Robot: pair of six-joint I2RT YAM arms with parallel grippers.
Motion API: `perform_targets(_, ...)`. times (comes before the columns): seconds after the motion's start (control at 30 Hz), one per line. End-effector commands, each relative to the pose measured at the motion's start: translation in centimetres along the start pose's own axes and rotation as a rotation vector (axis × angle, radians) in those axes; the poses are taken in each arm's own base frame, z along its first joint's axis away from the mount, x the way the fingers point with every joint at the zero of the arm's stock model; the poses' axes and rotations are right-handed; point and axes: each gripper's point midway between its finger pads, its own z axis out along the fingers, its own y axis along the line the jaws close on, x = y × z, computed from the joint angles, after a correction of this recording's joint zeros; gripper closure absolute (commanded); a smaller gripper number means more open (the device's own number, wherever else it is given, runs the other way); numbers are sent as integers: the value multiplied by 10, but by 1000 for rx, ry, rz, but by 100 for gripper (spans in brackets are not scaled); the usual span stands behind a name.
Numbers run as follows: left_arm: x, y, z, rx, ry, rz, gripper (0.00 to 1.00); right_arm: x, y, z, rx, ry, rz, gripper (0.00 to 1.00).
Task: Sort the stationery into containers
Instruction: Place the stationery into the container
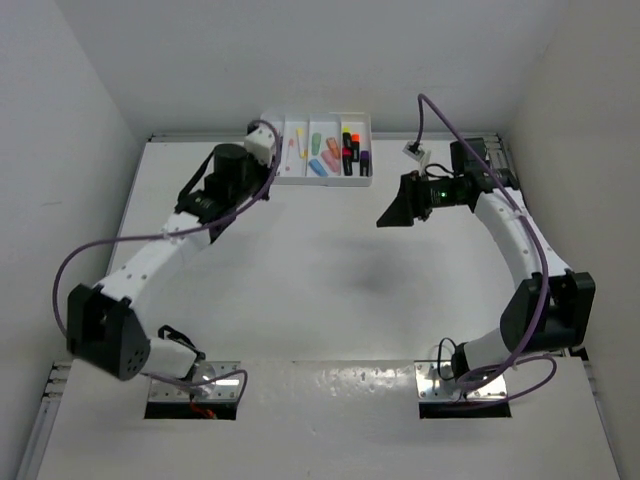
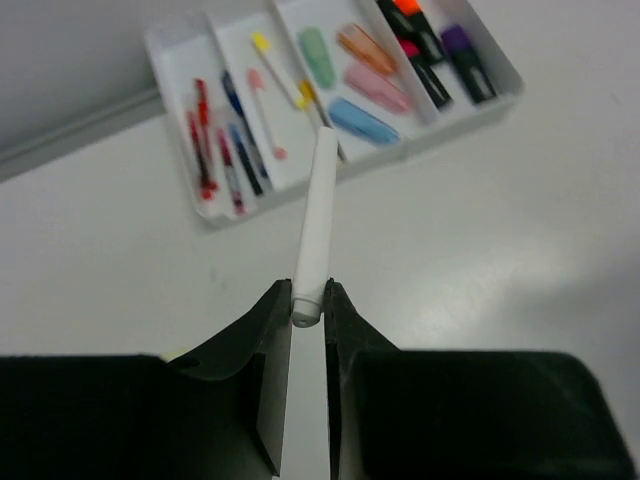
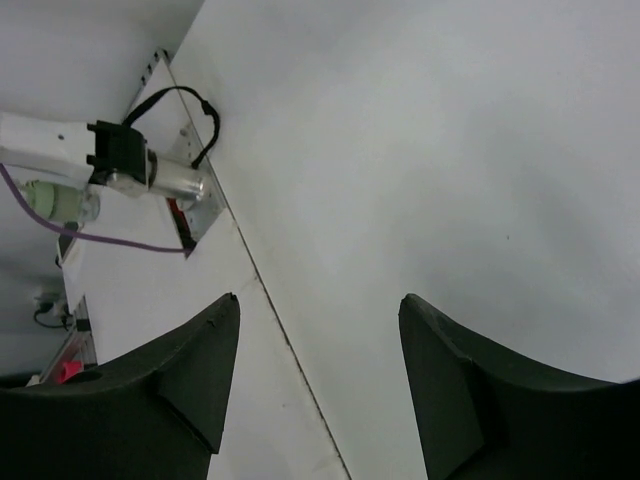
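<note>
Left gripper (image 2: pixel 308 296) tight on a white pen (image 2: pixel 315 215), arm outstretched; right gripper (image 3: pixel 318 305) wide apart, arm elbow-bent.

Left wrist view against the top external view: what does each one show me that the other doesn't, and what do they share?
Only the left wrist view: the left hand shut on a white pen, whose free end points toward the white divided tray, and the red pens in its end compartment. Only the top external view: the right hand, open and away from the tray, and the base plates. Both: the tray and the highlighters inside it.
</note>
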Motion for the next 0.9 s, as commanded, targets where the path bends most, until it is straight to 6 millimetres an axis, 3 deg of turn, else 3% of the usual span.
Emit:
perform_targets(0.0,-53,53,31,-291,-103,-70,100,9,-13,4,47,-20,-12,36)
perform_targets(0.13,-79,76,90,-369,-132,-87,100,15,-23,4,102,-29,42,36)
perform_targets(0.2,-88,84,107,-396,-173,-111,100,19,-30,4,131,-24,57,36)
perform_targets(0.23,-80,87,126,-402,-173,-120,100,19,-31,4,137,-26,60,36)
perform_targets(0.3,-92,90,141,-399,-216,-130,100,21,-33,4,147,-23,65,36)
perform_targets(0.33,-76,89,160,-398,-188,-121,100,22,-33,3,151,-23,68,36)
perform_targets(0.4,-85,94,172,-410,-209,-114,100,25,-36,3,163,-17,75,36)
perform_targets(0.5,-68,106,202,-403,-211,-114,100,31,-39,2,175,-8,91,36)
perform_targets(0.6,-62,105,221,-350,-217,-122,99,36,-41,2,181,-1,99,36)
perform_targets(0.63,-46,106,233,-341,-191,-117,99,37,-42,2,184,1,103,36)
perform_targets(0.87,-11,97,273,-261,-153,-150,92,41,-43,3,194,9,107,36)
